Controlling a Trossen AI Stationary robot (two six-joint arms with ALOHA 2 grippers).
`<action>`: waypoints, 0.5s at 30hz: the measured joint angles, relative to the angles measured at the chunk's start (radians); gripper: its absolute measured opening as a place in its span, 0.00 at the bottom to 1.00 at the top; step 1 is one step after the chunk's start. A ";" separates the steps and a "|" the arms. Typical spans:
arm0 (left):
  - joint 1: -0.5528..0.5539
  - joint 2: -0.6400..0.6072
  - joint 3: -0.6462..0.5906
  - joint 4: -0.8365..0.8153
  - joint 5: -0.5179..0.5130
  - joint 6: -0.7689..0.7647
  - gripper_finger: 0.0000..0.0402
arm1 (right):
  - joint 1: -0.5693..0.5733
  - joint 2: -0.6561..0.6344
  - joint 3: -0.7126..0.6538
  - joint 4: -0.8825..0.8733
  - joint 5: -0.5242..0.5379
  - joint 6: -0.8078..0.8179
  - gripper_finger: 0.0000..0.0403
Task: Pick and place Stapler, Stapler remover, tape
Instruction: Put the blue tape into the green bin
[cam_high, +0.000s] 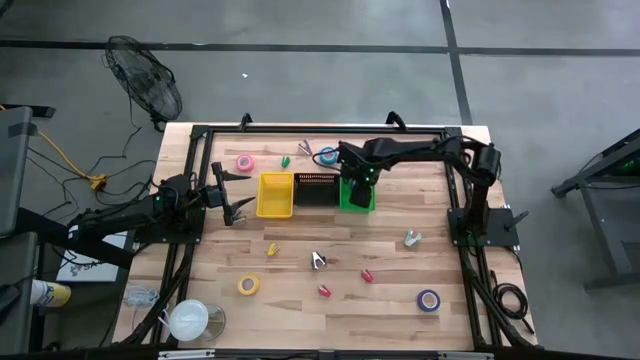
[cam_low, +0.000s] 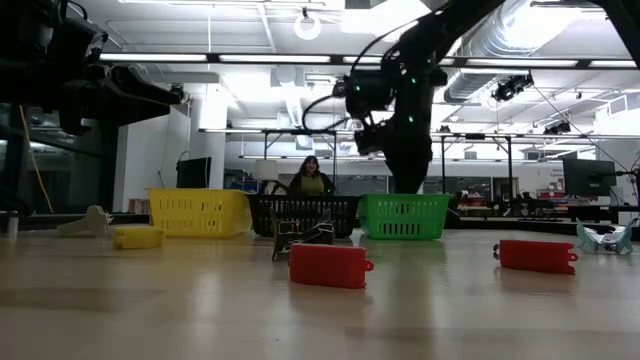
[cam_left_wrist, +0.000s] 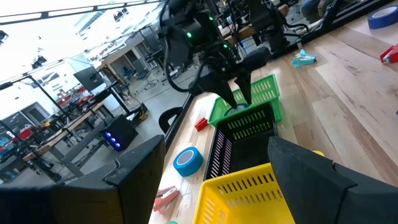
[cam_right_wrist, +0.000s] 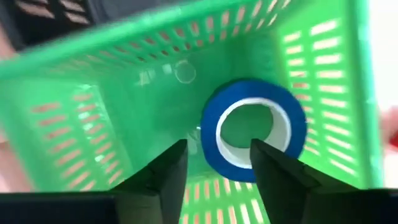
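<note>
Blue tape roll (cam_right_wrist: 254, 129): inside green basket (cam_right_wrist: 74, 137), centre-right of right wrist view, apparently free of the fingers. Likely light, rigid, smooth; best pinched across the ring wall. Right gripper (cam_right_wrist: 214, 165): spread, above basket. Left gripper (cam_high: 233, 196): spread, idle left of yellow basket (cam_high: 276, 195). Bench (cam_high: 340, 300): further rolls scattered.

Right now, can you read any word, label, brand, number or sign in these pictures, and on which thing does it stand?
None can be read: the green bin, the blue tape roll, the yellow bin and the red staplers show no print.
</note>
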 joint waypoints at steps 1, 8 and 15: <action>0.000 0.000 0.000 0.000 0.000 0.000 0.70 | 0.000 0.000 0.021 -0.024 -0.001 0.002 0.44; 0.000 0.000 0.000 0.000 0.000 0.000 0.70 | 0.003 -0.001 0.179 -0.247 -0.005 0.037 0.48; 0.000 0.000 0.000 0.000 0.000 0.000 0.70 | 0.009 -0.002 0.280 -0.470 -0.004 0.191 0.47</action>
